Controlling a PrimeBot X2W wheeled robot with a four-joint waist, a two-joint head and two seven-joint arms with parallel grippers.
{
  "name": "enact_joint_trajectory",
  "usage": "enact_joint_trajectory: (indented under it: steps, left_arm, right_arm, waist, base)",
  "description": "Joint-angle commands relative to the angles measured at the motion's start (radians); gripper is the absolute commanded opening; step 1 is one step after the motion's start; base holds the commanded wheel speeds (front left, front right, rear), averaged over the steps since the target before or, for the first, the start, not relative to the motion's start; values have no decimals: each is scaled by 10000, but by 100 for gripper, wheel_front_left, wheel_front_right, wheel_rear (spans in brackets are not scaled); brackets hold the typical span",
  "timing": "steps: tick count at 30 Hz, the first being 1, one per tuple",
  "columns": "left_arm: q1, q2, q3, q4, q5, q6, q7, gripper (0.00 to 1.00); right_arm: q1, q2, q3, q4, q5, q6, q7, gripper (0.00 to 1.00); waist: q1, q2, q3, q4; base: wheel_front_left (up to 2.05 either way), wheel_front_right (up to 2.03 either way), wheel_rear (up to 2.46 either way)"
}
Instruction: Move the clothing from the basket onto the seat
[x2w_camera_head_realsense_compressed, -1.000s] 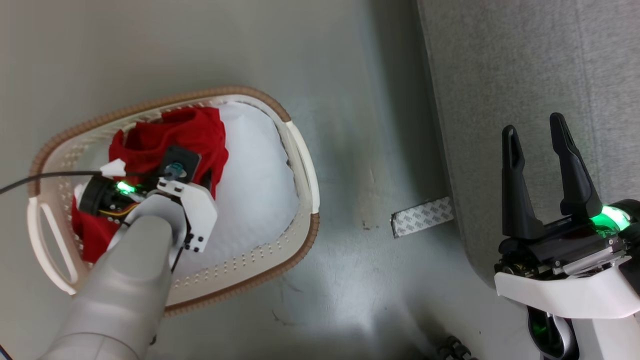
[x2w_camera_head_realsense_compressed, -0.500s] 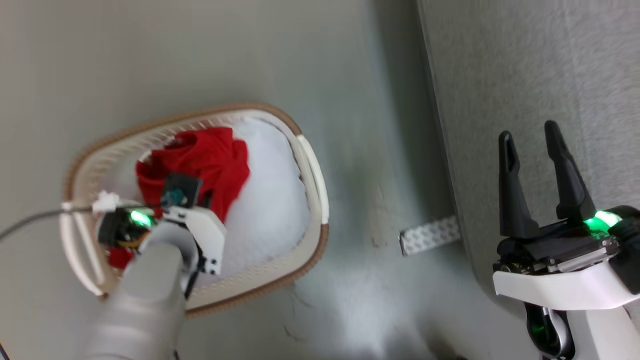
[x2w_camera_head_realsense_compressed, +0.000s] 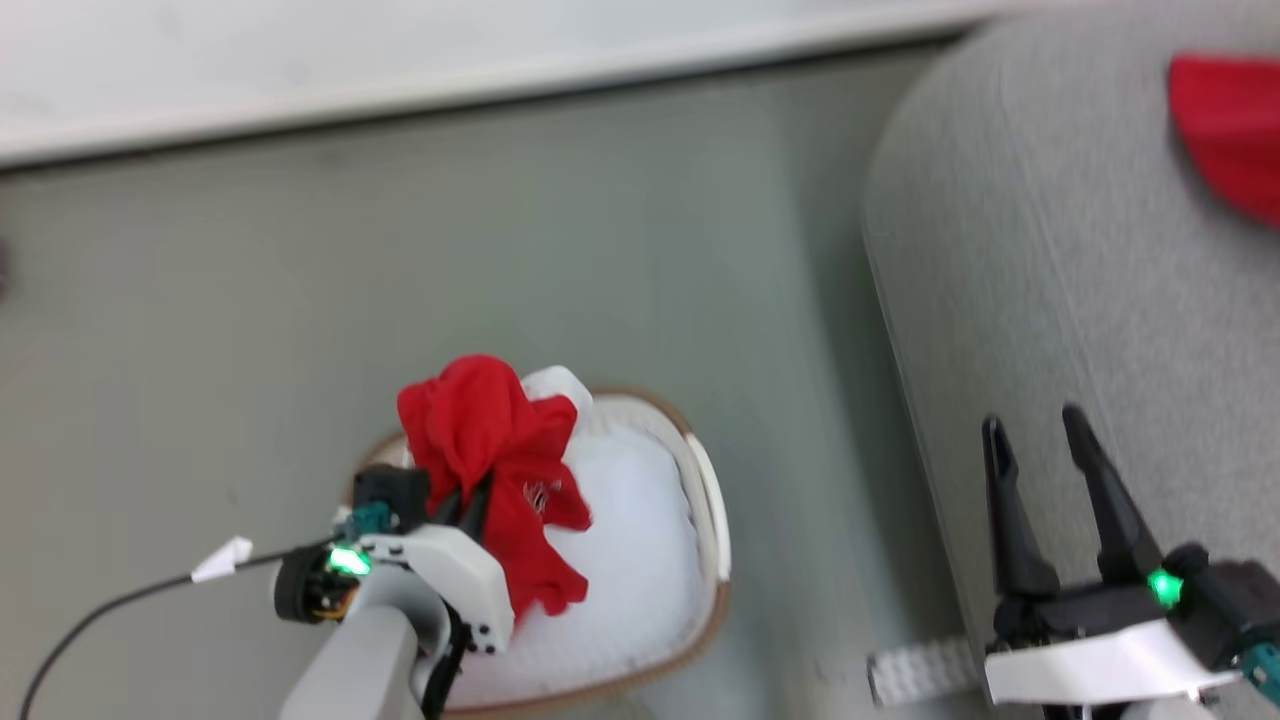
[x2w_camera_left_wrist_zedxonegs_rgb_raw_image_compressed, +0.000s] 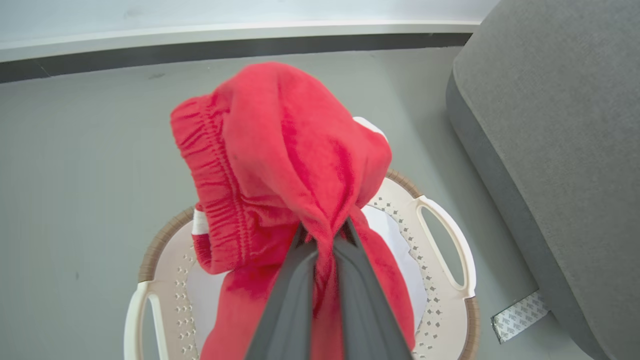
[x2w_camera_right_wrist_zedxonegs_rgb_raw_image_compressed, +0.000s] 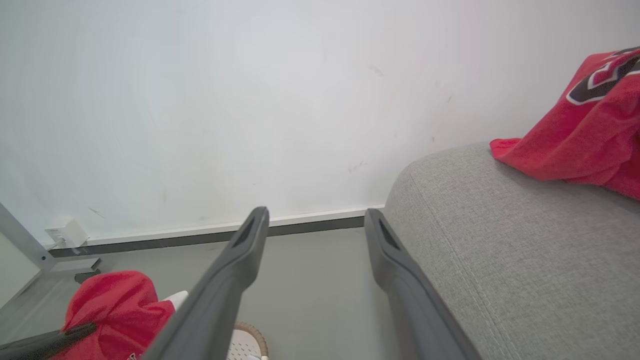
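the whole head picture has shifted since a second ago: the camera has tilted up, so the foot of the white wall (x2w_camera_head_realsense_compressed: 400, 60) and more of the grey seat (x2w_camera_head_realsense_compressed: 1050, 260) come in. the seat runs up along the right claw's side, and a second red jersey (x2w_camera_head_realsense_compressed: 1225, 120) lies on its top, well beyond that claw's fingertips. the cream basket (x2w_camera_head_realsense_compressed: 712, 520) with its brown rim stands on the grey floor (x2w_camera_head_realsense_compressed: 250, 300) directly below the left claw, its white bottom bare where cloth lay before. the real change is the red jersey (x2w_camera_left_wrist_zedxonegs_rgb_raw_image_compressed: 280, 165) — a second ago it lay bunched in the basket with the left claw pushed down into it, and now it is up above the rim. the left claw (x2w_camera_left_wrist_zedxonegs_rgb_raw_image_compressed: 325, 232) is clenched on it, a fold pinched between the two dark fingers close to their tips; a bunch with a gathered hem bulges over and past the tips, and the rest hangs down both sides of the fingers toward the basket. the right claw (x2w_camera_head_realsense_compressed: 1035, 425) is released as before, fingers spread, over the seat's rounded edge and well apart from the basket. a strip of patterned tape (x2w_camera_head_realsense_compressed: 915, 672) lies on the floor at the seat's foot, just beside that claw's base.
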Motion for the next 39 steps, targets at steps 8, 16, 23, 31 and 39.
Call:
enact_joint_trajectory:
  steps: [8, 16, 23, 31, 39]
  left_arm:
    - [1194, -6, -640, -1515, -1022, -23, -5, 0]
    - [1689, -6, -792, -3191, -1607, 422, 335, 0]
    - [2051, 195, -681, -4514, -1762, 740, 798, 0]
    - [2378, 477, -635, -6083, -1814, 1083, 1438, 0]
    - [2644, 576, -705, -7228, -1899, 1254, 1869, 0]
  right_arm:
    - [1332, -21, -203, 480, -104, -22, 5, 100]
    - [2154, -21, -149, 672, -239, -22, 5, 100]
    - [2565, -21, -245, 752, -456, -22, 6, 100]
    - [2821, -19, -289, 740, -617, -22, 6, 100]
    - [2819, -18, -61, 661, -668, -22, 6, 100]
  waist:
    - [1, 0, -3237, 1275]
    - [1, 0, -4296, 1329]
    - [1, 0, -4761, 1286]
    - [1, 0, -5062, 1208]
    - [1, 0, -4932, 1200]
  base:
    - [0, 0, 0]
    - [0, 0, 0]
    - [0, 0, 0]
    - [0, 0, 0]
    - [0, 0, 0]
